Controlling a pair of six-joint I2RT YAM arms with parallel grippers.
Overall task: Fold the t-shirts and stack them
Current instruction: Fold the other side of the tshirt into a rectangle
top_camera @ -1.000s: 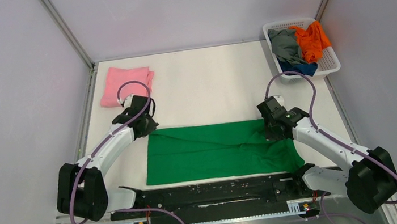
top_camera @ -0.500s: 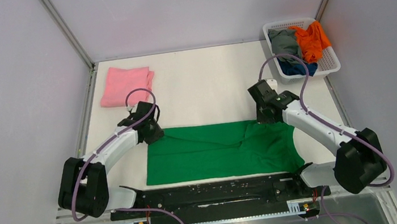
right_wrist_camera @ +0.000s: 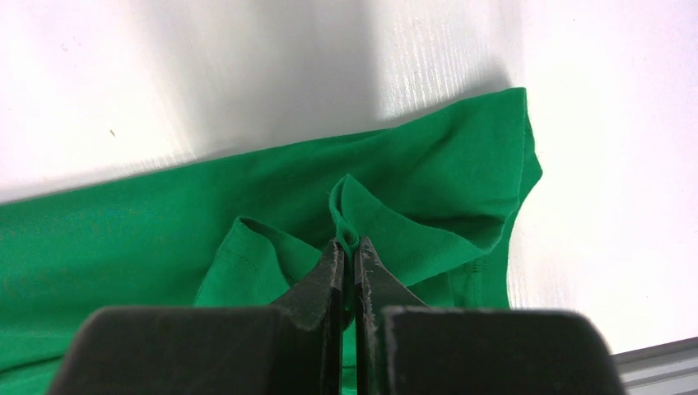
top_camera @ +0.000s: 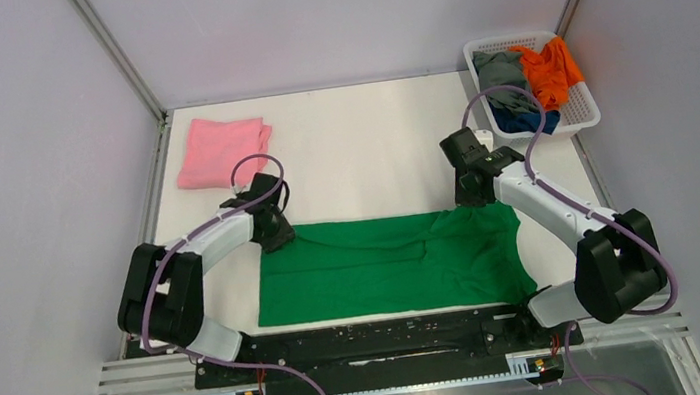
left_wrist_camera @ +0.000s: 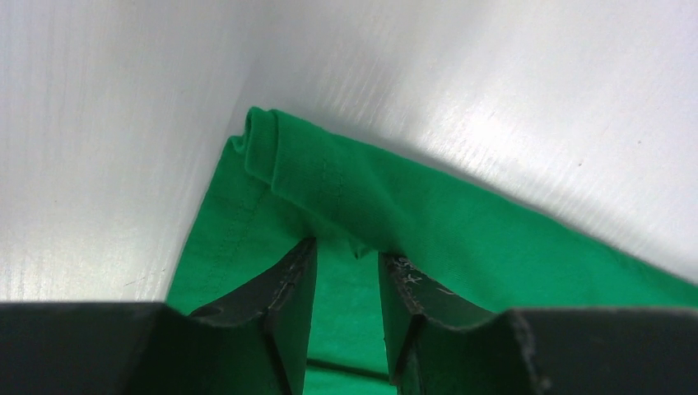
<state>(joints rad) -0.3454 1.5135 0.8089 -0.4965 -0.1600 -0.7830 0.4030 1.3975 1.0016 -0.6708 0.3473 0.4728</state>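
**One shirt folded, the green one half done, three waiting**

I am judging the task to be well short of halfway. The pink shirt (top_camera: 219,151) is lying folded at the far left of the tabletop (top_camera: 360,146). It is the only piece that looks finished, and nothing is stacked on it yet. The green shirt (top_camera: 390,265) is lying across the near middle as a long flat band, seemingly folded once along its length. It is needing more folds before it can go on the pink one. The grey shirt (top_camera: 501,78), orange shirt (top_camera: 550,67) and blue shirt (top_camera: 518,122) are sitting bunched in the basket (top_camera: 583,113) at the far right, untouched.

My left hand (left_wrist_camera: 346,251) is hovering over the green shirt's far left corner with its fingers partly apart. The rolled hem is lying just beyond the tips, and I am gripping nothing there. My right hand (right_wrist_camera: 347,247) is pinching a raised pleat of green cloth at the far right corner. Its fingers are closed almost tip to tip on that fold.
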